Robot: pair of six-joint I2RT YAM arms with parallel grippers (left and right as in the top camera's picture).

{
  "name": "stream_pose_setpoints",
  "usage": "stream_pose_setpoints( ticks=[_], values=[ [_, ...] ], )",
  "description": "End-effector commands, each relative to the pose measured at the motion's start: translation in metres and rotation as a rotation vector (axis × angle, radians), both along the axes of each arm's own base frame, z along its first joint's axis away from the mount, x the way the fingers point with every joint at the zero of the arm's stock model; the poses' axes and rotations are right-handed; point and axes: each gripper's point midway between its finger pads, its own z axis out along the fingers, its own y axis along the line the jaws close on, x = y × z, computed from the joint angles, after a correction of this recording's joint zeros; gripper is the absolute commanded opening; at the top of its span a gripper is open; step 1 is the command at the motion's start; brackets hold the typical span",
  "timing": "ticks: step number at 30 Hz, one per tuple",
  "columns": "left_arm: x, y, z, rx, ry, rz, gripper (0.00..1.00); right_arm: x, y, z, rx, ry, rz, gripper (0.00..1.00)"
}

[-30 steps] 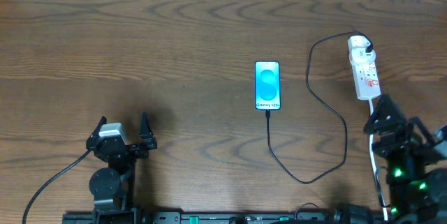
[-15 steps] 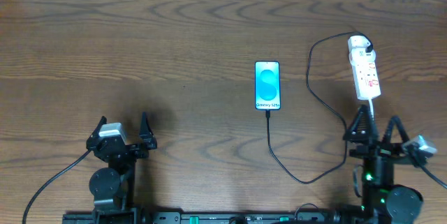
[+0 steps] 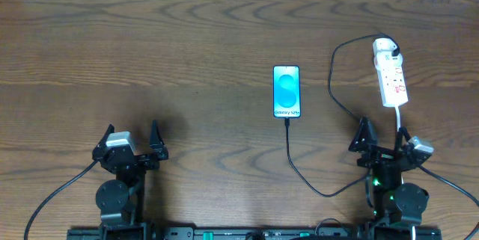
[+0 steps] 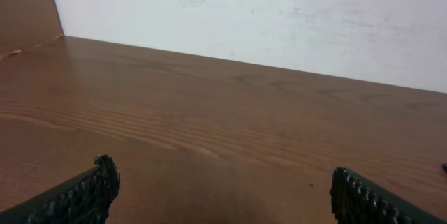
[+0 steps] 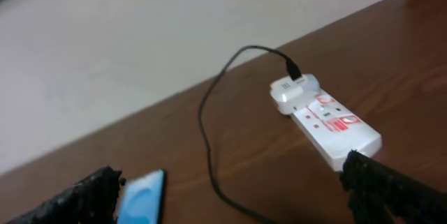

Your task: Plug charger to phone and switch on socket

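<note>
Brown wood-grain table (image 3: 187, 31) meets a white wall (image 4: 279, 15); left fingers (image 4: 77, 199) and right fingers (image 5: 391, 182) spread wide, empty.

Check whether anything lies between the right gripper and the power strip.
Nothing visible blocks it. Between the right gripper and the power strip there is only bare table and the strip's own white cord. The charger cable loops off on the side toward the phone.
</note>
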Motion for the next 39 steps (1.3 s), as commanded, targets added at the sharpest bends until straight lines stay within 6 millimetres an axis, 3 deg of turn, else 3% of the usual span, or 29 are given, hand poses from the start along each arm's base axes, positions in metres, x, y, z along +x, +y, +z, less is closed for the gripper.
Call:
stream_pose_setpoints(
  ticks=[1,9,16,26,39],
  values=[
    [0.000,-0.001,-0.017,0.010,0.039,-0.007,0.98,0.000,0.003,-0.001,-0.152,0.015,0.025,0.99],
    [0.000,-0.001,-0.017,0.010,0.039,-0.007,0.98,0.000,0.006,-0.002,-0.323,0.029,0.048,0.99],
    [0.000,-0.001,-0.017,0.010,0.039,-0.007,0.98,0.000,0.006,-0.001,-0.361,0.031,0.053,0.99],
    [0.000,-0.001,-0.017,0.009,0.039,-0.007,0.98,0.000,0.034,-0.002,-0.504,0.015,0.171,0.99],
    [0.000,-0.001,-0.017,0.010,0.039,-0.007,0.98,0.001,0.031,-0.002,-0.467,0.019,0.147,0.99]
  ],
)
